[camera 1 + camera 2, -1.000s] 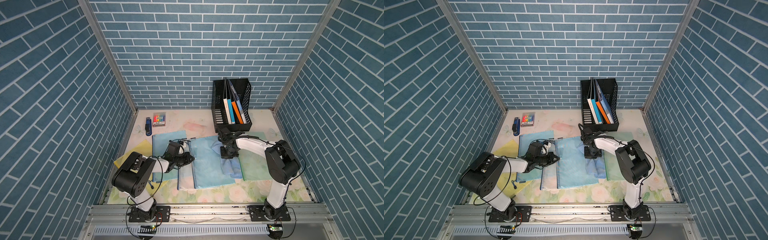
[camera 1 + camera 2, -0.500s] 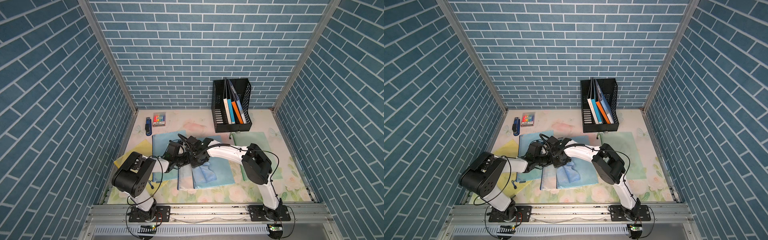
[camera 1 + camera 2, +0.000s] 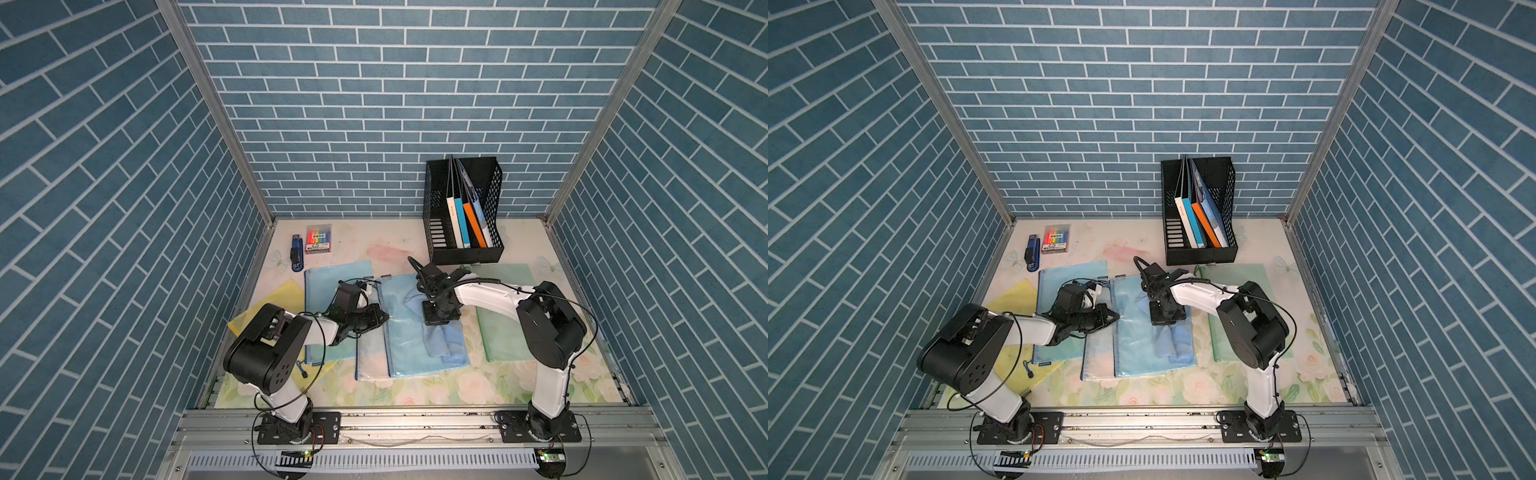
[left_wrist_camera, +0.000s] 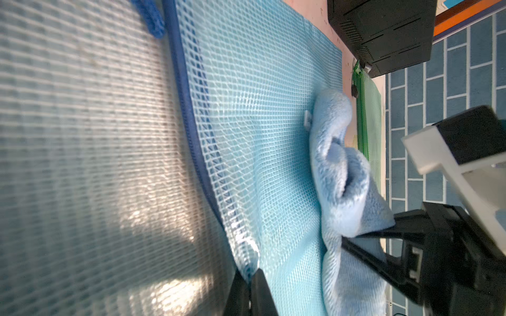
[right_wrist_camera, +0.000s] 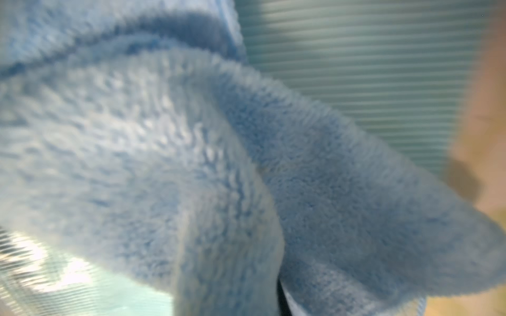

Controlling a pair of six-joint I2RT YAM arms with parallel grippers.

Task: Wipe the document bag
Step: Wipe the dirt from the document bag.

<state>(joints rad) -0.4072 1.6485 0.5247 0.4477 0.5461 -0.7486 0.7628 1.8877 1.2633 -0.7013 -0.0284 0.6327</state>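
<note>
Now, starting at the left, a yellow folder [image 3: 274,299] and a pale blue bag [image 3: 322,282] are laid flat on the flowery bench [image 3: 415,392].

Next, the left pincer [image 3: 382,321] is held low. Its jaws are pressed together, and in the left wrist view they look clamped on the zip edge of the document bag [image 3: 403,340]. The bag is probably pinned this way so that it cannot slide while it is rubbed. A see-through bag [image 3: 370,357] is tucked partly under that edge.

The document bag is laid flat in the middle of the bench, between the two arms. It is made of thin blue plastic with a net of small squares in it, and a dark blue zip is run down its long side. It looks smooth and bendy.

On its right half a cloth [image 3: 444,349] is bunched in soft folds. The cloth is light blue, thick and fluffy. It is gripped tight near its top by the right pincer [image 3: 438,320], so that it can be dragged over the bag.

Further right, a green bag [image 3: 496,336] is laid flat. Behind it, books are stood up in a black rack [image 3: 457,254].
</note>
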